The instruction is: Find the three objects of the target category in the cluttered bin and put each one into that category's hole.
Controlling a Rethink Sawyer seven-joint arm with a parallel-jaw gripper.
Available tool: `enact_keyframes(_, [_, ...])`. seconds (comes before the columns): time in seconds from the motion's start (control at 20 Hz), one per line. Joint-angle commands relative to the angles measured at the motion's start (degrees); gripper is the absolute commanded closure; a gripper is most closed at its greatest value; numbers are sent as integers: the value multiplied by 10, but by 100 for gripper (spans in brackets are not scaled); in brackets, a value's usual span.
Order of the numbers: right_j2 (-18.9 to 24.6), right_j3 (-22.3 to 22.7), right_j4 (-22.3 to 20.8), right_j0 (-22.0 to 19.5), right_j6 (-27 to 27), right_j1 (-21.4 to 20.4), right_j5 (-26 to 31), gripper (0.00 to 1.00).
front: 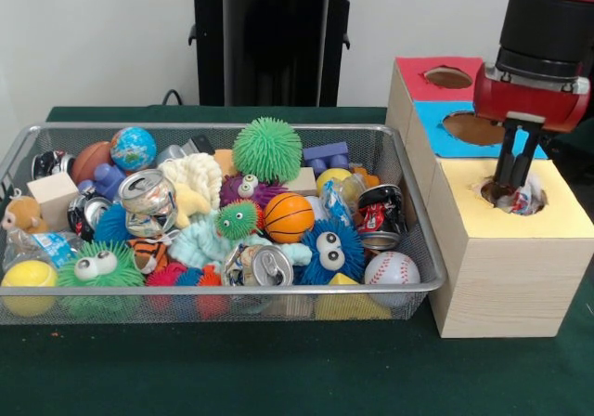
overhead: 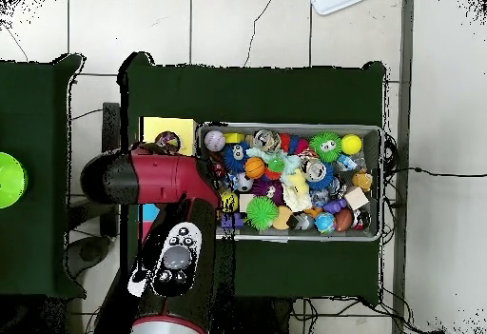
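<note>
I see the red-and-black gripper (front: pixel 516 167) directly above the round hole (front: pixel 513 196) in the yellow-topped wooden box (front: pixel 506 277), its fingers closed around a crumpled plastic bottle (front: pixel 525 196) already sitting partway inside that hole.

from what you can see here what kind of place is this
Probably a robotics lab test bench: a wire mesh bin crammed with toys and crushed cans, a wooden sorting box with coloured holes, cables on a tiled floor.
</note>
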Motion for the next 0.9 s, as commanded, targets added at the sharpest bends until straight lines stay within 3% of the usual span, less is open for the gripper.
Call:
enact_keyframes(0.05, [61,33,16,-17,88,39,4,100])
enact_keyframes(0.55, [72,29,41,-10,111,48,-3,100])
enact_keyframes(0.9, [65,1,63,6,134,79,-16,100])
